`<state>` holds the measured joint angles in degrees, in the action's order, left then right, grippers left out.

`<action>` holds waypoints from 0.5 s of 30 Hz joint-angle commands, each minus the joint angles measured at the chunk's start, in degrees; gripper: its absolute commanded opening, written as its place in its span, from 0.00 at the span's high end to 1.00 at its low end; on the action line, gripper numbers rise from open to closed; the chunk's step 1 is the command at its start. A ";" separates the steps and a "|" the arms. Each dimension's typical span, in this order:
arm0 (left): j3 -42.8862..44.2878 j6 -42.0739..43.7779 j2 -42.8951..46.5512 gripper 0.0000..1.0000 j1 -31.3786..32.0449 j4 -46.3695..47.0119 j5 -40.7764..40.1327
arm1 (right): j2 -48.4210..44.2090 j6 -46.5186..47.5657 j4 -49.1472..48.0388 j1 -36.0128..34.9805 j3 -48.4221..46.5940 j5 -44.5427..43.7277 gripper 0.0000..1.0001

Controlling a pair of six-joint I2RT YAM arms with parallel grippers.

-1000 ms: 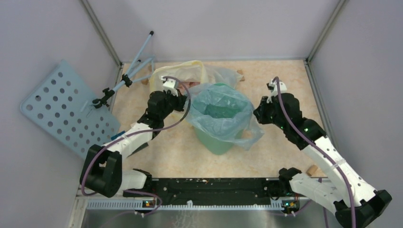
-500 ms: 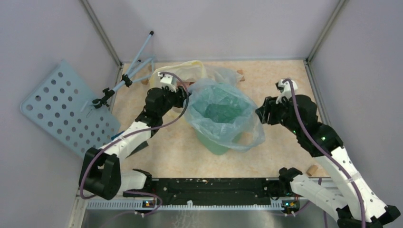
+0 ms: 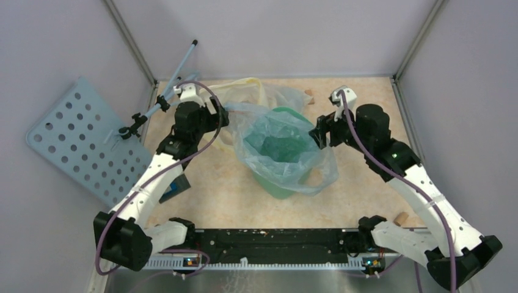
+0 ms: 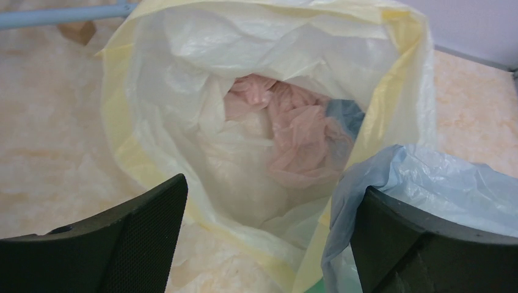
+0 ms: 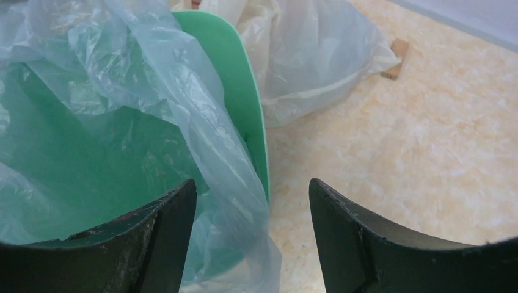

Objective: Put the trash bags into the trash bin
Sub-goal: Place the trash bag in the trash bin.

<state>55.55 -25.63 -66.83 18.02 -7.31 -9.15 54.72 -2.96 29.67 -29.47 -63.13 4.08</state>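
The mint-green trash bin (image 3: 276, 186) stands mid-table with the pale-blue see-through trash bag (image 3: 278, 143) hanging inside it and spilling over its rim. My left gripper (image 3: 225, 116) is at the bin's far-left side, open. In the left wrist view the left gripper (image 4: 273, 186) faces the whitish bag, and the blue trash bag's edge (image 4: 427, 177) lies against its right finger. My right gripper (image 3: 319, 131) is open at the bin's far-right edge. In the right wrist view the bin's rim (image 5: 244, 104) and the bag film (image 5: 201, 128) lie loose between the right gripper's (image 5: 251, 183) fingers.
A whitish bag with a yellow rim (image 4: 153, 91) lies behind the bin, with pinkish crumpled plastic (image 4: 293, 122) inside. A pale-blue perforated board (image 3: 85, 140) and a rod stand (image 3: 177, 73) are at the left wall. Small wooden blocks (image 3: 310, 96) (image 3: 401, 217) lie on the table.
Both grippers have opened and let go of the trash bag's rim. The left arm pulled back to the left. The right gripper swung in toward the bin's far-right edge.
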 commanded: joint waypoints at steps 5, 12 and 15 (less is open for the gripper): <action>0.20 -0.37 4.65 0.01 -2.29 -5.66 -0.56 | 6.34 9.75 -7.78 0.07 -8.36 10.24 0.32; 1.06 4.53 2.65 0.01 -2.29 1.39 12.16 | 11.47 16.55 -7.40 -5.08 -11.79 11.56 0.32; 3.41 5.29 0.39 0.02 -2.33 1.87 15.55 | 13.83 18.36 -7.40 -6.86 -12.94 8.52 0.34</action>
<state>55.35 -22.83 -64.10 15.92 -9.96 -0.75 66.37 10.39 24.45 -33.93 -72.47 13.78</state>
